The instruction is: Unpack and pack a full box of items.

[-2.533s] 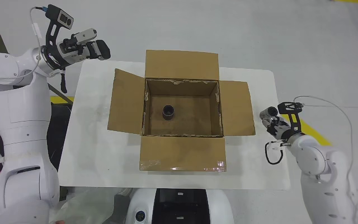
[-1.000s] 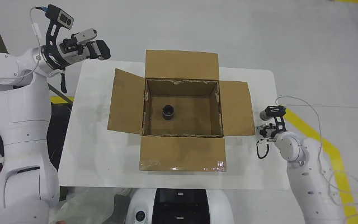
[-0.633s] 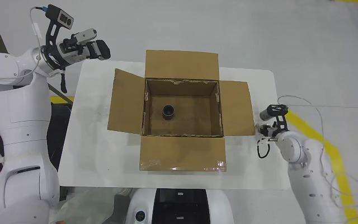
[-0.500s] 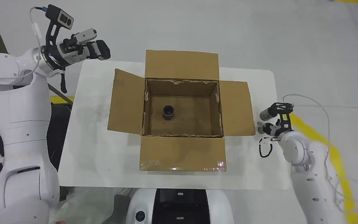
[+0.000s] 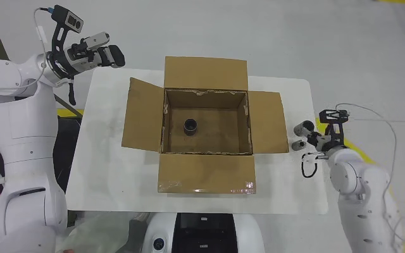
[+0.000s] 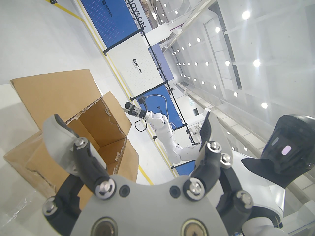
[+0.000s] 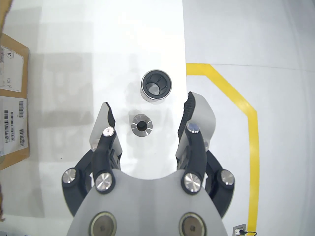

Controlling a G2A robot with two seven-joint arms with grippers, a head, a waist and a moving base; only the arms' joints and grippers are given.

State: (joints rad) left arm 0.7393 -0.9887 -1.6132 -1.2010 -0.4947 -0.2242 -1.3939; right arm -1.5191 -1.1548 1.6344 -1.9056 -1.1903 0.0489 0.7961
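Presently, right claw (image 7: 149, 109) hangs open over a metal collet (image 7: 142, 125) beside a bush (image 7: 156, 85); left claw (image 6: 131, 124) open, empty. Judged hard, dense, slick: grip across outer wall.

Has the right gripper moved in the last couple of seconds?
Yes. In the top view the right gripper has pulled back from the box's right flap toward the table's right edge.

Brown box (image 5: 205, 172), white table (image 5: 101, 158), yellow floor stripe (image 7: 221, 79), silver cylinder (image 7: 142, 125).

Overhead looks down; wrist views (left skyward) share the box (image 5: 205, 74).
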